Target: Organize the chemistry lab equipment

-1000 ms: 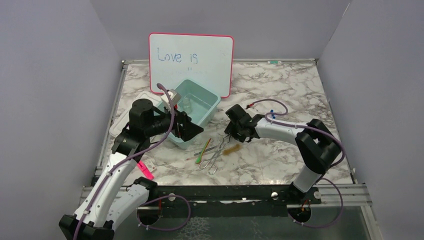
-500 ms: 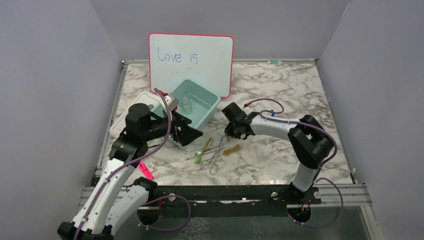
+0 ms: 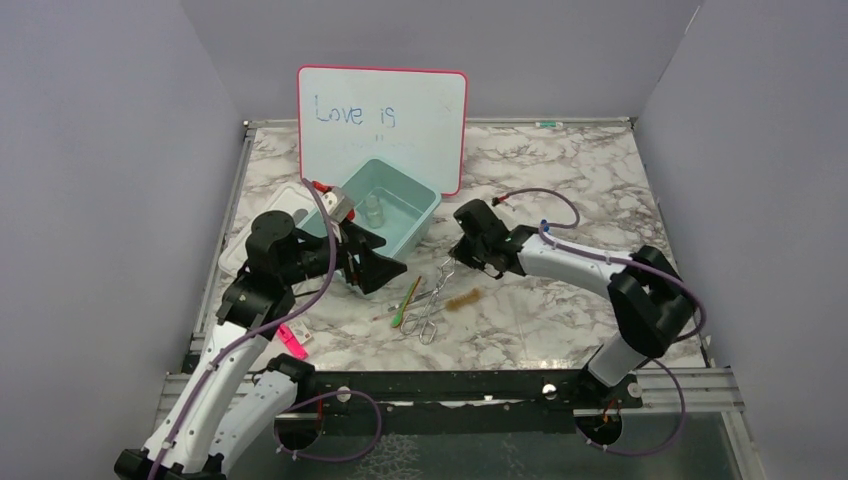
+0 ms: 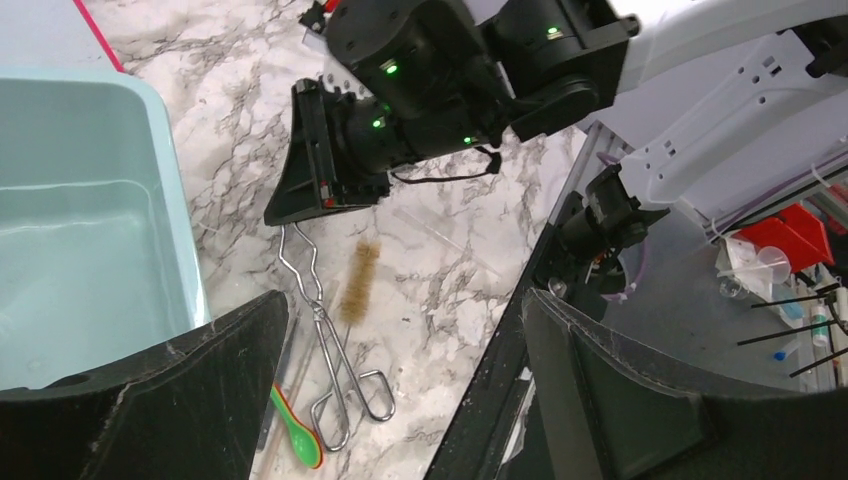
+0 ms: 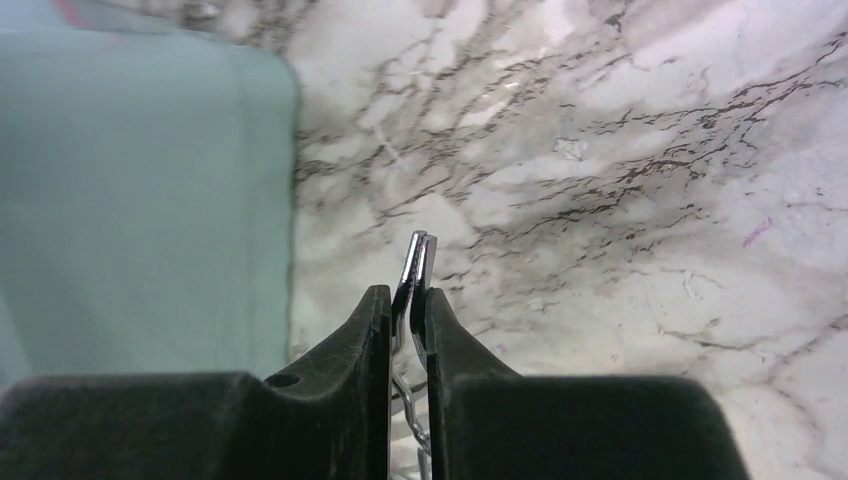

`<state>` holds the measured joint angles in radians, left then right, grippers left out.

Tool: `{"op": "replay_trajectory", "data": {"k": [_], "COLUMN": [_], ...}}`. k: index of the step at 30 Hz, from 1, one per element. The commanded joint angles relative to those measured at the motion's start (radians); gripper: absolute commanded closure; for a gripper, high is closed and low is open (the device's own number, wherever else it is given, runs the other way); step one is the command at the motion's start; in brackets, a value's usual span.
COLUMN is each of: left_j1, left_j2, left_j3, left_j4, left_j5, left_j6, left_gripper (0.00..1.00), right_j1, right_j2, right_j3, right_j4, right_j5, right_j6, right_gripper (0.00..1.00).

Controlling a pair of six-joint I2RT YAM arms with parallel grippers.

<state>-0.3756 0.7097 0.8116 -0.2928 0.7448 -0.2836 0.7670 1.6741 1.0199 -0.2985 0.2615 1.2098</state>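
Now clamps the thin tip end of the metal tongs [image 3: 432, 300] with the right gripper [image 3: 455, 265]; one second earlier held these jaws wide apart above the same spot. In the right wrist view, shows the two metal tips pressed together between the dark fingers [image 5: 375, 330]. Leaves the rest of the tongs down on the marble table [image 3: 560, 180], just beside the brown brush [image 3: 461, 299] and near the teal bin [image 3: 432, 203]. Keeps the left gripper [image 3: 380, 265] spread open and empty at the near corner of the bin, in nearly the same place as before.
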Motion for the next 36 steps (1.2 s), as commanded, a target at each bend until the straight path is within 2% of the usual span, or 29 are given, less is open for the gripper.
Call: {"op": "replay_trajectory", "data": {"k": [1, 9, 21, 29, 36], "left_j1": [-0.003, -0.027, -0.307, -0.436, -0.453], "left_j2": [-0.010, 0.086, 0.275, 0.459, 0.526], "left_j3": [-0.030, -0.077, -0.127, -0.141, -0.088], "left_j4": [0.090, 0.133, 0.287, 0.440, 0.423], "left_j5": [0.033, -0.049, -0.346, -0.386, -0.339], "left_j6": [-0.068, -0.171, -0.192, -0.229, -0.149], "left_gripper": [0.10, 0.11, 0.22, 0.28, 0.42], "right_j1": [0.006, 0.006, 0.007, 0.006, 0.007], "right_j2": [-0.153, -0.341, -0.532, -0.625, -0.677], "right_j3": [-0.047, -0.140, -0.226, -0.235, -0.232], "right_j4": [0.077, 0.125, 0.138, 0.123, 0.101], "right_j5": [0.020, 0.011, -0.056, -0.073, -0.099], "right_j6": [-0.043, -0.082, -0.114, -0.117, -0.121], "right_gripper": [1.00, 1.00, 0.99, 0.99, 0.99]}}
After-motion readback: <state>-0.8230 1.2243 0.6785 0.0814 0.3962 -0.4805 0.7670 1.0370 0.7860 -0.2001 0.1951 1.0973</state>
